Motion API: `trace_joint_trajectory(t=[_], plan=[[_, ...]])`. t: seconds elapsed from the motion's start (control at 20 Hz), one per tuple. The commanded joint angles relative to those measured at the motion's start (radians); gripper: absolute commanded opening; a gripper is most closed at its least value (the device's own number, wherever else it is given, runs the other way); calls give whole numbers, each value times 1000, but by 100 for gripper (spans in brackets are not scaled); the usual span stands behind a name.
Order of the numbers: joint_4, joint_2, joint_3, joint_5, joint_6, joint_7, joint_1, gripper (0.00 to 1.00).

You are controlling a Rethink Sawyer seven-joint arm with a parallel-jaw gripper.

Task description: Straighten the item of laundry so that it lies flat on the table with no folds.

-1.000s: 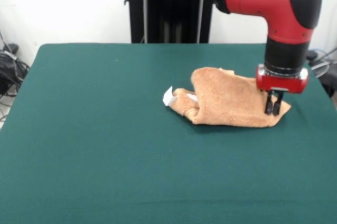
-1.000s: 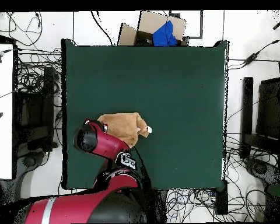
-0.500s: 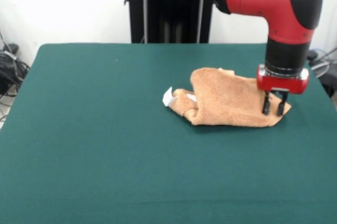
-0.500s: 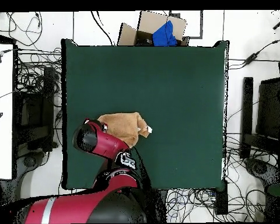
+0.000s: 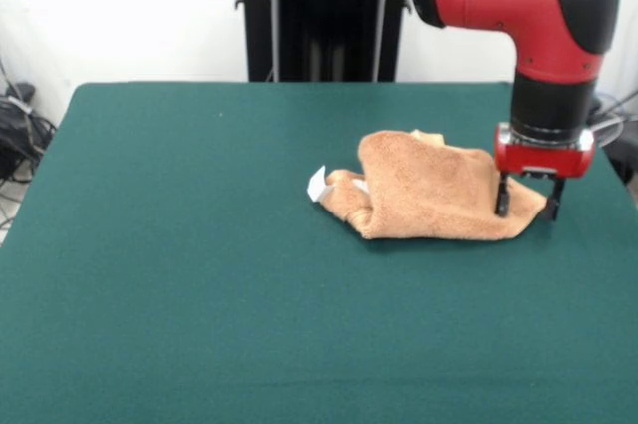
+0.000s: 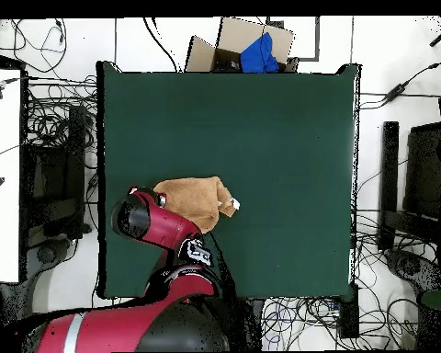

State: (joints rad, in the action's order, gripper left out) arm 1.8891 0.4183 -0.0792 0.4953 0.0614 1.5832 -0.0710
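Straddling the towel's (image 5: 429, 188) corner (still bunched): spread gripper (image 5: 526, 208) fingers.

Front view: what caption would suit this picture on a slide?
Red arm's open tool straddles the corner of a crumpled orange-tan towel on a green table.

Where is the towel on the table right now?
In the front view the towel lies bunched right of the table's centre, with the open claw straddling its right corner.
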Motion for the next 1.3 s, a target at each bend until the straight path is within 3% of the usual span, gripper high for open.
trace_joint_trajectory(t=[0.05, 0.4, 0.8, 1.3], plan=[[29, 77, -17, 21, -85, 235, 28, 100], [79, 139, 5, -53, -113, 162, 123, 100], [118, 214, 37, -105, -155, 146, 161, 100], [155, 222, -11, -176, -143, 148, 233, 100]])
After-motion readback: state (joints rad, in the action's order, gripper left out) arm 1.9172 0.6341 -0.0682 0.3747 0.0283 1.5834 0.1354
